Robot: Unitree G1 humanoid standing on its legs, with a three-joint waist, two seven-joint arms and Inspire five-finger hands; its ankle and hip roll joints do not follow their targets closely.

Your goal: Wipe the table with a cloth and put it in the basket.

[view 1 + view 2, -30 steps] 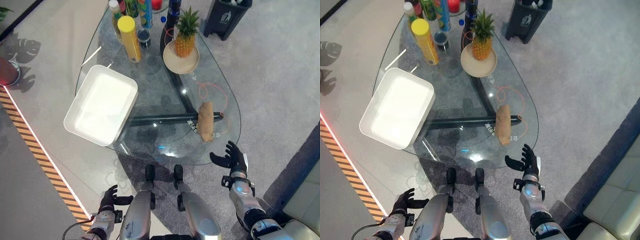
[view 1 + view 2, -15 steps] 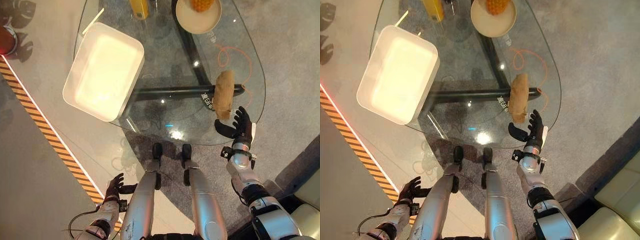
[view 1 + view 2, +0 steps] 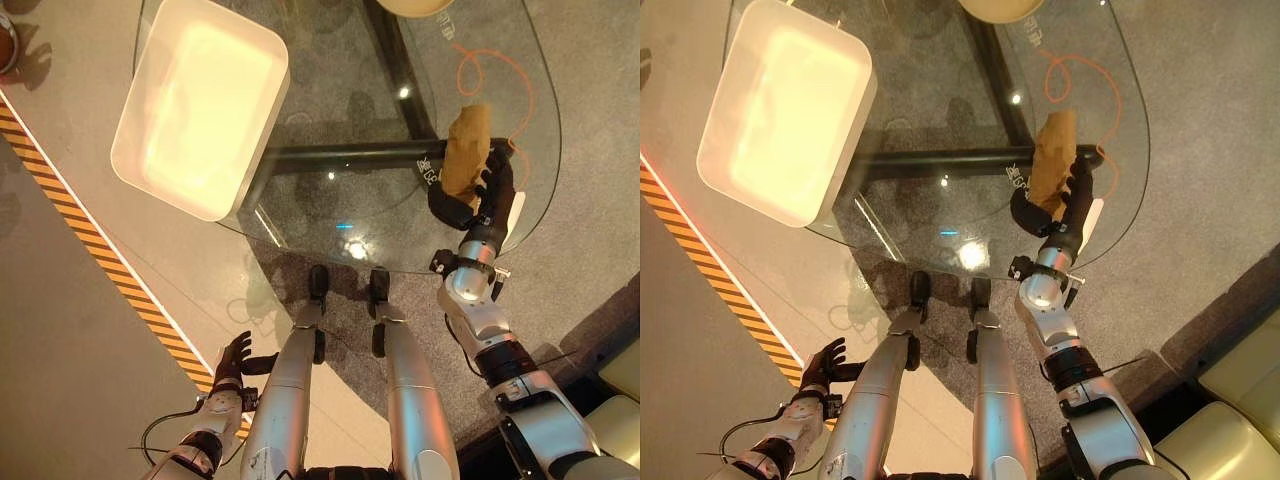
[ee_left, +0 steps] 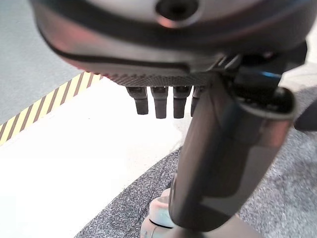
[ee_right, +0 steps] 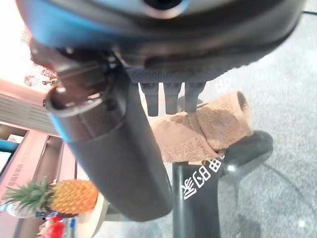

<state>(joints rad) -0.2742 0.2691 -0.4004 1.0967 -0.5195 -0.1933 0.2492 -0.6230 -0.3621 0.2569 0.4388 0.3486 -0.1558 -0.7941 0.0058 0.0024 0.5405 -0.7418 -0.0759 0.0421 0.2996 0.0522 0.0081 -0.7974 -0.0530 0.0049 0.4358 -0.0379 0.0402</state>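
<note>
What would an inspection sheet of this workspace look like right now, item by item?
Surface: glass table, dark frame showing beneath the glass.
Job's things: brown cloth bunched near the table's right edge; white basket at its left side.
Clutter: round plate at the far end; pineapple in the right wrist view.
Hands: right robot hand open, at the cloth's near end; left robot hand open, low beside the robot.
Cables: orange cord looped by the cloth.
Surroundings: grey carpet, striped floor tape.
</note>
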